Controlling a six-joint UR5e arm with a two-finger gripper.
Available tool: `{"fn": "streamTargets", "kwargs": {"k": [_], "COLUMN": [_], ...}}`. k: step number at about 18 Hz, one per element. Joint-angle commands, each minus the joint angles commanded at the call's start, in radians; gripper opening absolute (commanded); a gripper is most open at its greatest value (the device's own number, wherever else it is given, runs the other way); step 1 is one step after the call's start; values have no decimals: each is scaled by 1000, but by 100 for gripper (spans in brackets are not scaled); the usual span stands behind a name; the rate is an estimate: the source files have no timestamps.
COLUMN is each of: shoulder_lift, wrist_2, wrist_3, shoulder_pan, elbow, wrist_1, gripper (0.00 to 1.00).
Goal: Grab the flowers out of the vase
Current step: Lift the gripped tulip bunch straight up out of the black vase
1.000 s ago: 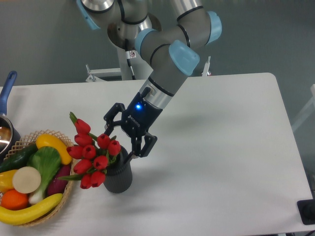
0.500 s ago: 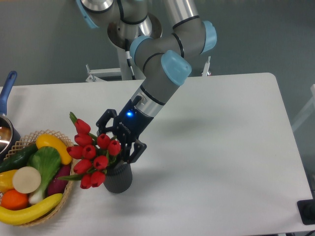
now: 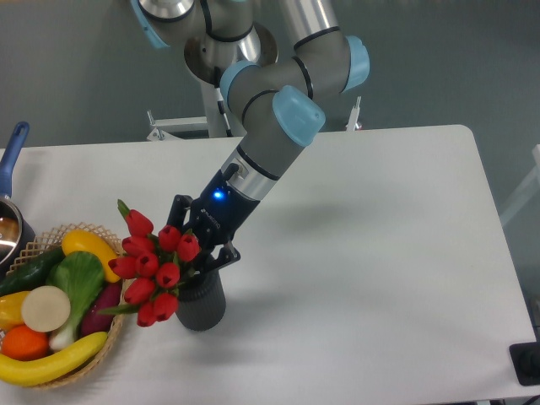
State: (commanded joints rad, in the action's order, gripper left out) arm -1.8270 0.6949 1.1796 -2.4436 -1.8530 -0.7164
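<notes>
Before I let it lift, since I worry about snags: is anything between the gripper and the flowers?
Nothing visible. The gripper sits right at the flowers, just above the vase mouth, its fingertips hidden behind the blooms. The basket stands beside the vase, under the overhanging buds.

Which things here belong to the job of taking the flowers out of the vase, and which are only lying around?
Belong to the job:
- the flowers, red tulips
- the vase, dark grey, flowers inside
- the gripper, at the stems

Only lying around:
- the wicker basket of fruit and vegetables
- the banana in it
- the pot at the left edge
</notes>
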Motion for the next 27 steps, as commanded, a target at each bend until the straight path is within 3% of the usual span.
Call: {"fn": "streamTargets", "kwargs": {"k": [8,15,27], "shoulder_lift": [15,64,129], "wrist_2": [-11,-90,-133], "wrist_3": [-11,-133,-333], "shoulder_pan": [-12,-37,-35], "elbow": [3,57,146], "wrist_1": [0,0,0], "gripper": [24,25,25]}}
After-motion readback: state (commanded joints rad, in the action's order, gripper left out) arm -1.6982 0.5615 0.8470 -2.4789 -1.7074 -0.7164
